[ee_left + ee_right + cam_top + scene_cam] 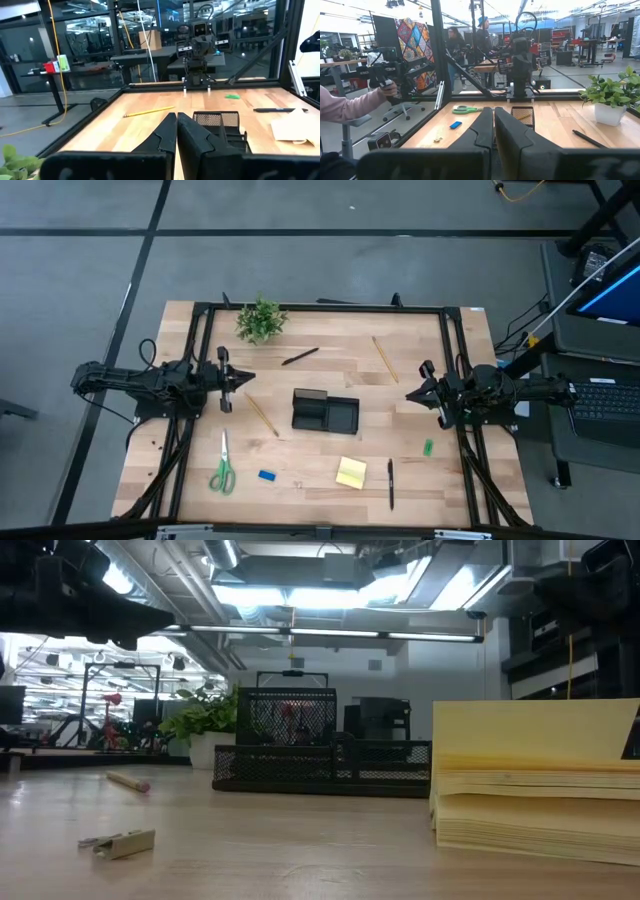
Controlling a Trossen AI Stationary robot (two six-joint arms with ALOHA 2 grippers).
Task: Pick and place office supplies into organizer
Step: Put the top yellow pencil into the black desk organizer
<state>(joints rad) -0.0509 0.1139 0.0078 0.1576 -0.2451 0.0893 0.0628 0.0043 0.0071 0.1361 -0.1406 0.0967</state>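
Left gripper (247, 378) is hanging with fingers pressed together, holding nothing, at nine o'clock of the organizer (325, 412); right gripper (411, 395) is likewise pinched closed and empty at three o'clock. We are noting the organizer sitting mid-table between them. Scissors (222, 470), blue block (266, 475), sticky pad (351, 472) and pen (390, 483) are lying toward six; pencils (262, 415) (384, 358) farther off.

Black mesh organizer (325, 412) mid-table, ringed by scattered scissors (222, 469), sticky pad (351, 472), pens, pencils.
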